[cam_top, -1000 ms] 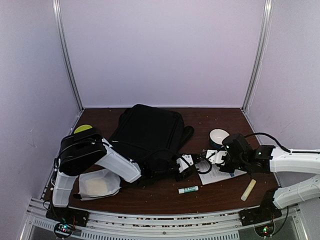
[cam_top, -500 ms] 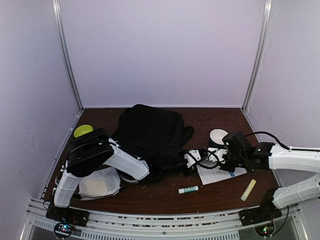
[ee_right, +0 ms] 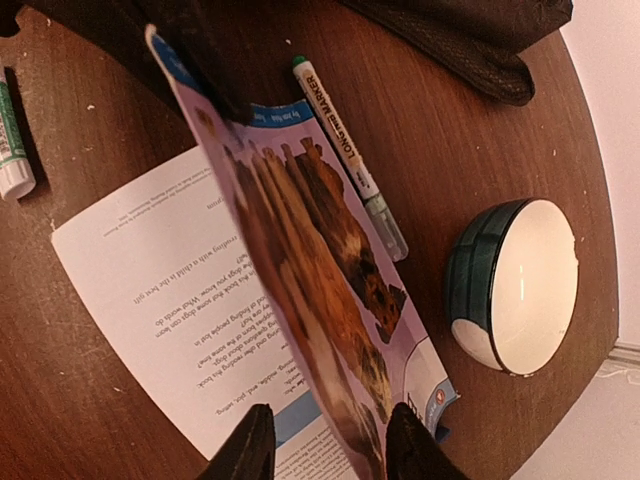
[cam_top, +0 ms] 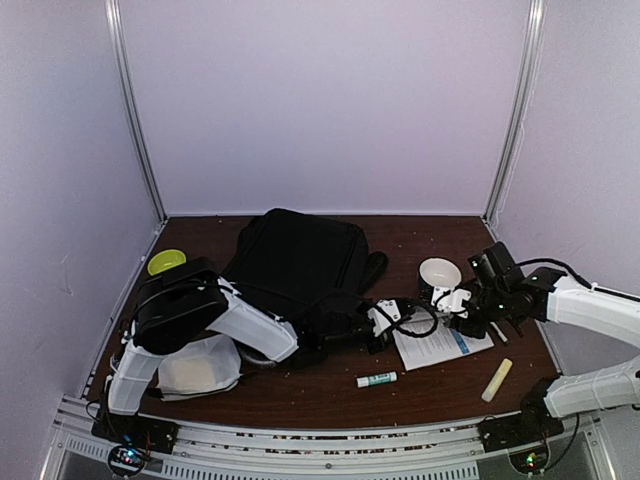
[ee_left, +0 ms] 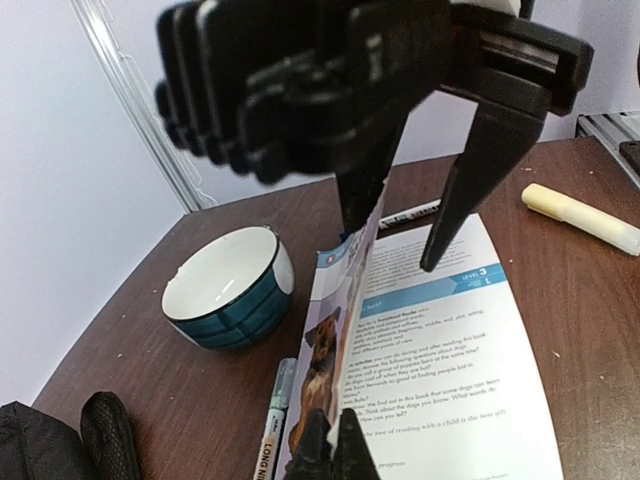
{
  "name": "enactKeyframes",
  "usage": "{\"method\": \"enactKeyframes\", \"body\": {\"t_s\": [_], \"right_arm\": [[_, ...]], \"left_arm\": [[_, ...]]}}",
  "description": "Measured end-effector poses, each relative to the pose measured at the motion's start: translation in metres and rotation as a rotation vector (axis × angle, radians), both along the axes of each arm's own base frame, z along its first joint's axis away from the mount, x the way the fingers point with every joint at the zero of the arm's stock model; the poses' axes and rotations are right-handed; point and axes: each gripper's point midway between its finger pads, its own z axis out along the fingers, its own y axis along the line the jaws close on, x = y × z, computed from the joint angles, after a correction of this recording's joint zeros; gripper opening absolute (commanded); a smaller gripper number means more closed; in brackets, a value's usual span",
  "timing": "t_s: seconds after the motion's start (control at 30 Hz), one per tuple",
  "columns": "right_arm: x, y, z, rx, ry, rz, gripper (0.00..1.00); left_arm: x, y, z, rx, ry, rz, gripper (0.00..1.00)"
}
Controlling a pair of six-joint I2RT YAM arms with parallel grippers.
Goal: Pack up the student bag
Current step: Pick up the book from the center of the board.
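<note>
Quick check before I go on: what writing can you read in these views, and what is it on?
"LEVEL 3": blue band on the open page of the booklet.
"Think about the dogs you know": body text on that page; the other lines are too small to read with confidence.
"LONG": start of the print on the marker; the rest is blurred.
Glue stick: label too small to read.

In the left wrist view the right gripper [ee_left: 395, 250] loomed close and blurred, and only a corner of the large black fabric backpack [ee_left: 45, 440] showed at lower left. The white-and-green glue stick [ee_right: 9, 135] was cut by the right wrist view's left edge. From above, the left arm [cam_top: 232, 325] covered part of the flat white-grey pouch [cam_top: 195, 370], and print on the thin paper booklet [cam_top: 440, 346] was too small to read.
</note>
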Motion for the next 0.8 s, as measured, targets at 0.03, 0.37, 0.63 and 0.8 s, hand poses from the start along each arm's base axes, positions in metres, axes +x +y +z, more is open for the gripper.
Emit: {"method": "enactKeyframes", "body": {"t_s": [0.03, 0.37, 0.63, 0.8], "right_arm": [[0.001, 0.002, 0.004, 0.009, 0.0, 0.016, 0.39], [-0.004, 0.019, -0.003, 0.018, 0.073, 0.144, 0.01], [-0.006, 0.021, -0.001, 0.011, 0.059, 0.194, 0.0], [-0.006, 0.019, 0.014, 0.017, 0.003, 0.205, 0.0]], "left_arm": [[0.0, 0.0, 0.001, -0.002, -0.001, 0.002, 0.0], [-0.004, 0.002, -0.002, 0.002, -0.004, 0.015, 0.0], [0.0, 0.009, 0.003, -0.003, 0.002, 0.061, 0.51], [0.005, 0.035, 0.024, -0.01, 0.027, 0.156, 0.6]]}}
